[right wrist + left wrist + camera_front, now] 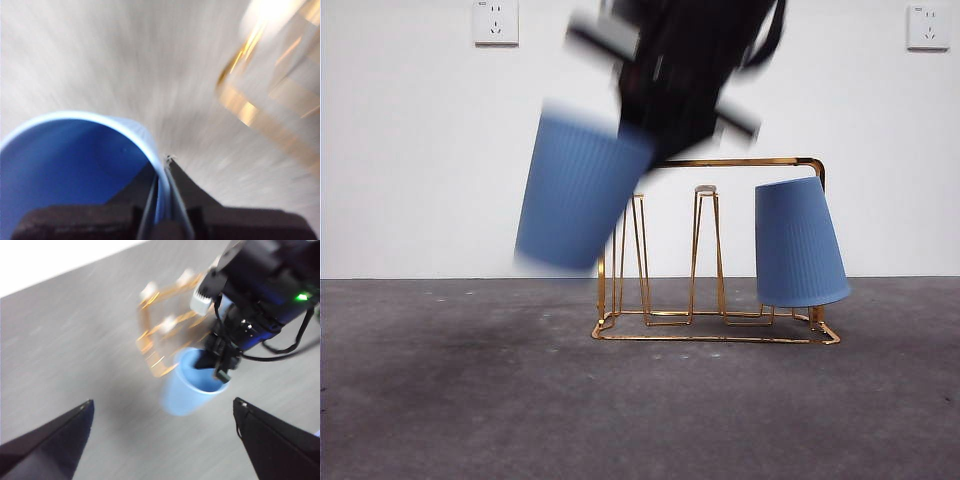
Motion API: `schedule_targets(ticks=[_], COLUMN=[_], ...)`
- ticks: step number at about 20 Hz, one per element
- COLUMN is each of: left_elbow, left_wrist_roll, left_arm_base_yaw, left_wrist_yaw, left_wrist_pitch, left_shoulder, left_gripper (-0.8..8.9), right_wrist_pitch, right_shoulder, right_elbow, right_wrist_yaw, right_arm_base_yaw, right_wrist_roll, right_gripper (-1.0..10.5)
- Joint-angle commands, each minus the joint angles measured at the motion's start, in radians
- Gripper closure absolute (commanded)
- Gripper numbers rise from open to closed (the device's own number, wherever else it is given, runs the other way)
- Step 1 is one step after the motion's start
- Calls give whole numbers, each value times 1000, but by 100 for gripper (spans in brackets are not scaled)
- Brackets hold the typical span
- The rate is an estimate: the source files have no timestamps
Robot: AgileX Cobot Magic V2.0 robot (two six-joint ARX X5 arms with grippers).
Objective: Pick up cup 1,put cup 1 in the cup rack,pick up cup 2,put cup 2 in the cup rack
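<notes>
Cup 2 (pixel 580 190), blue and ribbed, is being held in the air by the right gripper (pixel 655 130), tilted, just to the left of the rack (pixel 740 162) in the front view and clear of the table (pixel 470 400). In the right wrist view its rim (pixel 150 145) is being pinched between the narrowly closed jaws, one inside the wall and one outside. In the left wrist view the same cup (pixel 187 385) is being shown beside the blurred gold rack (pixel 160 330), under the dark right arm (pixel 260 285). Cup 1 (pixel 798 243), also blue, is being carried mouth down on a peg at the rack's right end, leaning slightly. Two white-tipped pegs, one of them at centre (pixel 705 190), are being left bare. The left gripper (pixel 162 440) is being kept apart from the cup and rack, above the table, its jaws spread wide with nothing between them. Two wall sockets (pixel 495 22) are being shown on the white wall behind.
</notes>
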Motion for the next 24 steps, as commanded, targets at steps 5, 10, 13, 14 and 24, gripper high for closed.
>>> schedule_targets(ticks=[5, 10, 13, 14, 24], left_elbow=[-6, -6, -6, -6, -6], left_wrist_roll=[57, -8, -88, -120, -392], left_arm_base_yaw=[22, 90, 121, 127, 113], left_wrist_yaw=[217, 673, 888, 928, 1114], left_wrist_pitch=[283, 547, 729, 780, 1240], left_shoulder=[30, 92, 149, 167, 385], left_gripper=[342, 341, 341, 340, 334], right_wrist_pitch=[-56, -65, -58, -55, 37], right_shoulder=[-486, -792, -912, -942, -1070], right_elbow=[3, 3, 2, 2, 1], right_wrist_yaw=[227, 323, 328, 328, 354], right_arm_base_yaw=[2, 2, 2, 2, 2], right_wrist_roll=[-102, -200, -251, -262, -381], right_gripper=[959, 959, 959, 959, 959])
